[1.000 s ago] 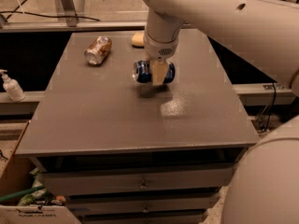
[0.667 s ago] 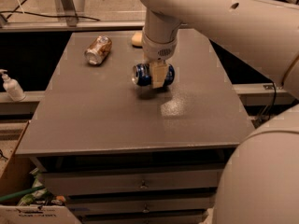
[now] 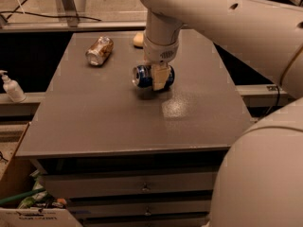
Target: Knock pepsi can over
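The pepsi can [image 3: 143, 76] is dark blue and lies on its side near the middle of the grey table [image 3: 104, 122], its silver top facing left. My gripper [image 3: 159, 77] comes straight down from the white arm and straddles the can's middle. One pale finger [image 3: 160, 78] crosses the front of the can and the other is hidden behind it. The gripper is opening around the can, which is at or just above the tabletop.
A gold-brown can [image 3: 99, 51] lies on its side at the table's back left. A pale object [image 3: 138, 39] sits at the back edge behind the arm. A white pump bottle [image 3: 12, 88] stands on a ledge to the left. Drawers [image 3: 142, 188] are below the tabletop.
The gripper and the can have shifted very slightly; the can stays on its side between the fingers. The gold-brown can has not moved.
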Controlling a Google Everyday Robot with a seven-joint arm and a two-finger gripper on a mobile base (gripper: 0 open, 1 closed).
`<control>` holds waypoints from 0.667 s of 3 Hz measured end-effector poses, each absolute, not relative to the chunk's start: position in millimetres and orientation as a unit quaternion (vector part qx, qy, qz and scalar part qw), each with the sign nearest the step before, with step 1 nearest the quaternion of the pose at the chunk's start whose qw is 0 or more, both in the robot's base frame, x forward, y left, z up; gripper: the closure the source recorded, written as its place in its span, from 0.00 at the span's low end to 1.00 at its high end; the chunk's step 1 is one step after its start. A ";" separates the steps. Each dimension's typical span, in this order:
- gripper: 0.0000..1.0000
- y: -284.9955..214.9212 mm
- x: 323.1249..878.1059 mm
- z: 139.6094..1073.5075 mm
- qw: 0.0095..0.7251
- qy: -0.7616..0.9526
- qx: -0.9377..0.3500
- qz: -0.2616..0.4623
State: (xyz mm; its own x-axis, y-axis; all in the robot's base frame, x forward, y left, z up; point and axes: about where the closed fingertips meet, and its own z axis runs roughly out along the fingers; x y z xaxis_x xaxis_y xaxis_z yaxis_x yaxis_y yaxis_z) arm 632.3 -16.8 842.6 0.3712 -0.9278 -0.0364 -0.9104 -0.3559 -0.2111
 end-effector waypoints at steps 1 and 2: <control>0.00 -15.8 630.4 839.3 0.095 0.554 -0.826 -0.042; 0.00 -15.6 630.0 838.3 0.094 0.553 -0.827 -0.041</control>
State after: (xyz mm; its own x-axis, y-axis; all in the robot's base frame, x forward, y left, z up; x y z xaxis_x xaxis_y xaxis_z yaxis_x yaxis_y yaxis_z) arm 630.0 -15.6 838.3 0.3843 -0.9225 -0.0366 -0.9070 -0.3698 -0.2014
